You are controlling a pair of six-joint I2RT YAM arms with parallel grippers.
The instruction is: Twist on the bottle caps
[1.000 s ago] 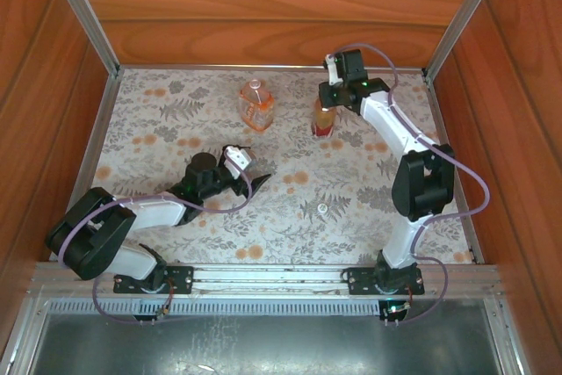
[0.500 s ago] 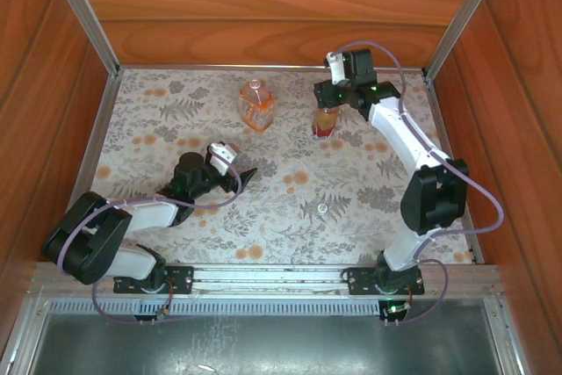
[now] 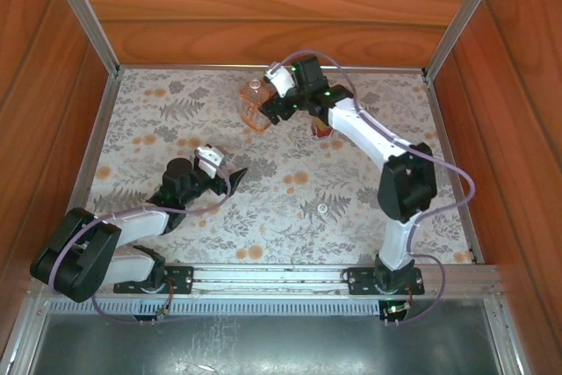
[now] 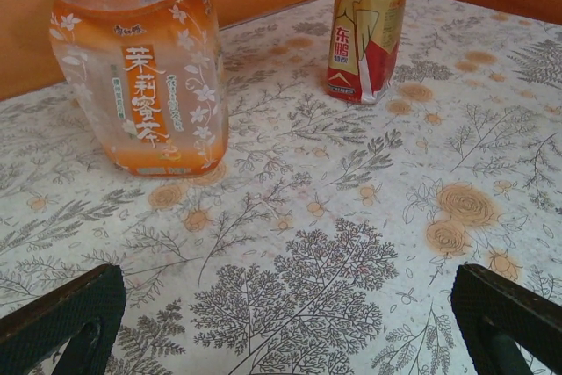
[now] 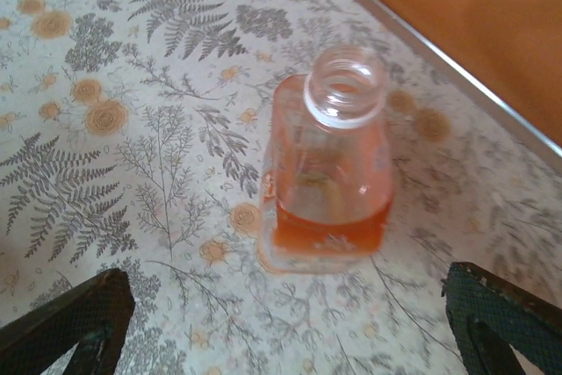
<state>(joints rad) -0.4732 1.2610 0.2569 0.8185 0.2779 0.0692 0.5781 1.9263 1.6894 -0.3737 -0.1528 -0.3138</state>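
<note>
The wide squarish bottle (image 3: pixel 254 103) of orange liquid stands at the back of the table, its neck (image 5: pixel 345 85) open with no cap on it. My right gripper (image 3: pixel 270 111) hovers just right of it and above it, open, with the bottle (image 5: pixel 334 173) ahead of its spread fingers (image 5: pixel 66 322). The slim bottle (image 3: pixel 322 126) is mostly hidden under the right arm; in the left wrist view the slim bottle (image 4: pixel 364 28) has its top cut off by the frame. One small whitish cap (image 3: pixel 322 209) lies loose on the table. My left gripper (image 3: pixel 230 175) is open and low, facing both bottles.
Wooden walls and metal rails (image 3: pixel 88 15) close in the floral table (image 3: pixel 176 120) on three sides. The wide bottle (image 4: pixel 140 68) is near the back wall.
My right gripper opened, let go at the slim bottle and swung left to the wide bottle. My left arm drew back a little toward the left.
</note>
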